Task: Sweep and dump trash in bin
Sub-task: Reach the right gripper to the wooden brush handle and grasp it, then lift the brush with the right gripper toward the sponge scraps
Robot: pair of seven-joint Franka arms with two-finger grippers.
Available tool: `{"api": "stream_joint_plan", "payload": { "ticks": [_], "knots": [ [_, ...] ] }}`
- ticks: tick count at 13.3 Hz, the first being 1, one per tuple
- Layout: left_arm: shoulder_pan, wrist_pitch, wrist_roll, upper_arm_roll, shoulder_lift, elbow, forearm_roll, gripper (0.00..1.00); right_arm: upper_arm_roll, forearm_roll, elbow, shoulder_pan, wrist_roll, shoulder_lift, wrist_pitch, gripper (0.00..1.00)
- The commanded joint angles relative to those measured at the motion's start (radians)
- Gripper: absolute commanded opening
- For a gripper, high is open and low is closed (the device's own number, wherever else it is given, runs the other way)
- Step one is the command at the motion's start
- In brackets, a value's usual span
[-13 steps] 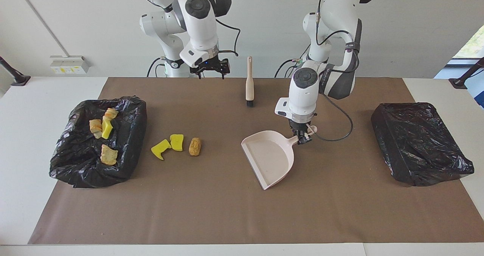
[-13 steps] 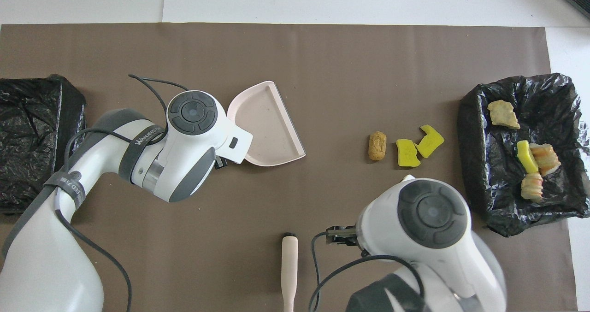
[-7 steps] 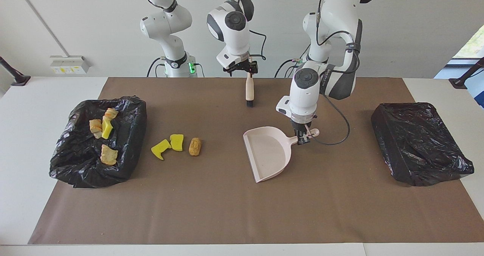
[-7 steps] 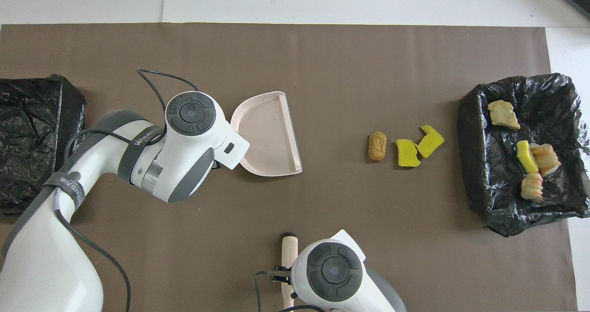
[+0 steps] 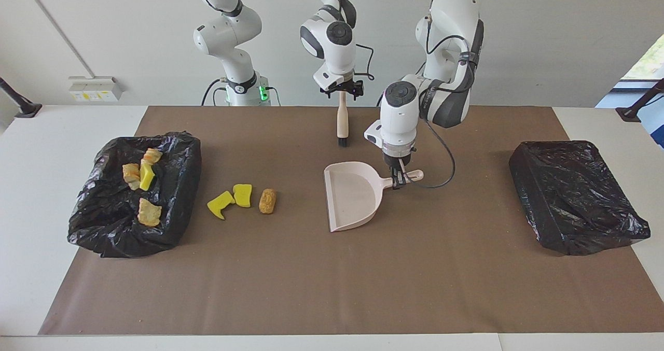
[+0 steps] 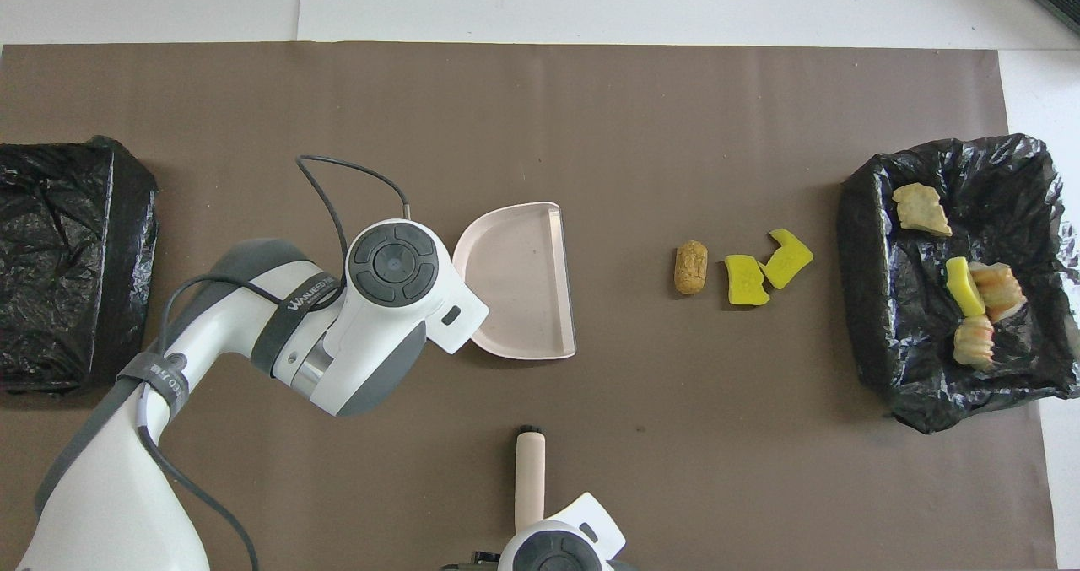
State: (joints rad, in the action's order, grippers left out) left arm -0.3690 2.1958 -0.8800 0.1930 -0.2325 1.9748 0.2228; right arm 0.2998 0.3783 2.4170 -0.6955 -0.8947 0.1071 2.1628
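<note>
White wall backs the bench point(image 5: 31, 195), which carries a brown mat point(image 5: 332, 289). Toward the right arm's end, a black-lined bin point(image 5: 179, 185) holds four trash pieces point(image 5: 141, 177); three more (two bright yellow sponge bits, one tan lump) lie on the mat just beside it point(image 5: 241, 199). Right pincer point(image 5: 342, 93) hangs spread open over the brush point(image 5: 342, 120) handle. Left pincer point(image 5: 398, 181) is clamped on the pink dustpan point(image 5: 350, 195) handle. A second black bin point(image 5: 576, 195) sits at the left arm's end.
</note>
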Motion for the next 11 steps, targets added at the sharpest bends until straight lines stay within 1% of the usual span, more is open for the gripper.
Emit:
{"api": "stream_joint_plan", "payload": {
  "ticks": [1,2,6,7,9,10,11],
  "knots": [
    [-0.011,0.028,0.009,-0.014,0.032,0.047,0.009,0.00,-0.002,0.033,0.043,-0.036,-0.012,0.013,0.051,1.00],
    [-0.011,0.028,0.009,-0.014,0.033,0.047,0.009,0.00,-0.004,0.050,0.056,-0.047,-0.012,0.013,0.072,1.00],
    [-0.010,0.033,0.016,-0.014,0.033,0.049,0.009,0.00,-0.004,0.064,0.065,-0.071,-0.012,0.009,0.075,1.00],
    [-0.010,0.033,0.016,-0.014,0.033,0.049,0.009,0.00,-0.004,0.064,0.065,-0.071,-0.012,0.009,0.075,0.98],
    [-0.010,0.030,0.048,-0.014,0.033,0.050,0.009,0.00,-0.004,0.064,0.063,-0.071,-0.013,0.009,0.065,0.25],
    [-0.010,0.030,0.053,-0.014,0.033,0.050,0.009,0.00,-0.004,0.064,0.062,-0.071,-0.015,0.006,0.060,0.07],
    [-0.010,0.030,0.053,-0.014,0.033,0.050,0.009,0.00,-0.004,0.064,0.057,-0.071,-0.026,0.000,0.060,0.00]
  ]
}}
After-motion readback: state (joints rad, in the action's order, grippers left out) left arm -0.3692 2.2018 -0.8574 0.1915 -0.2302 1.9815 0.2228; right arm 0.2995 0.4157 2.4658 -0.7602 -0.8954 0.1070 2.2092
